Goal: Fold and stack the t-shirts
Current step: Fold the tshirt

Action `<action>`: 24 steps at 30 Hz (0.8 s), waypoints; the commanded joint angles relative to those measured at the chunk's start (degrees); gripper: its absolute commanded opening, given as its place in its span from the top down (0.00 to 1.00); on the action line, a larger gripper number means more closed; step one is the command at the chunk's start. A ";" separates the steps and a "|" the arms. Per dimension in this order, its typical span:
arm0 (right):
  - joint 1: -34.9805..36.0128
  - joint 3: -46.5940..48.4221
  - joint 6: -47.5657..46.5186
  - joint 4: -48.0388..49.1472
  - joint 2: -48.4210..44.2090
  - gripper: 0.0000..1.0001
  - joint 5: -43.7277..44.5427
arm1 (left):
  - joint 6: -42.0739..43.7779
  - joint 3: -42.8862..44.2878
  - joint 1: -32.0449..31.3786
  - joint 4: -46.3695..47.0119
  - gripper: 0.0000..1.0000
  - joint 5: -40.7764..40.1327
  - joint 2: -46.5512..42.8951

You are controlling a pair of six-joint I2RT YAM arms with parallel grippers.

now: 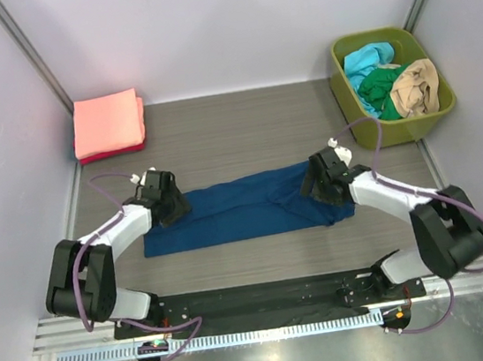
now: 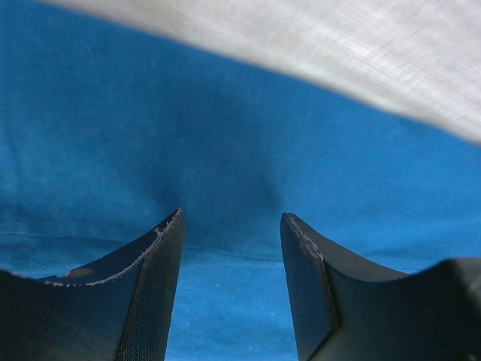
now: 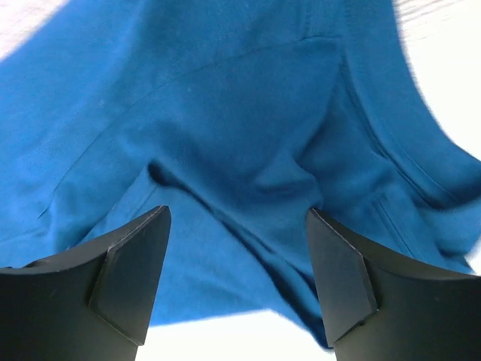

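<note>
Left gripper point(image 2: 232, 214), right gripper point(image 3: 237, 211) both spread, seemingly touching navy t-shirt point(image 1: 236, 208); grey table point(image 1: 243, 127), white walls point(image 1: 203, 25).

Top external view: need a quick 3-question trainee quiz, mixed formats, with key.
1. True or false: the left tool and right tool are both open over the navy blue t-shirt.
2. The folded salmon-pink t-shirt lies: A far left corner; B near edge; C on the navy shirt.
3. Which colour garment sits rightmost in the olive-green bin?
Key: 1 true; 2 A; 3 tan garment.
</note>
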 commanded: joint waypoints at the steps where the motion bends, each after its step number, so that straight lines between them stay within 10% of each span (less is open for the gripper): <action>1: 0.14 4.70 0.27 1.35 6.35 0.21 1.03 | -1.28 -2.25 -0.42 4.13 0.45 1.93 1.46; 12: -2.68 43.91 -5.53 -1.45 44.05 0.20 -7.11 | -9.08 -9.98 -3.13 5.45 0.48 9.57 -1.68; 21: -2.50 109.67 -14.85 -9.46 80.63 0.17 -24.80 | -36.51 -13.96 -38.28 7.15 0.43 8.71 -13.01; 24: -2.59 106.96 -15.82 -6.66 78.11 0.16 -22.52 | -35.48 -9.30 -42.42 -1.97 0.41 3.55 -16.53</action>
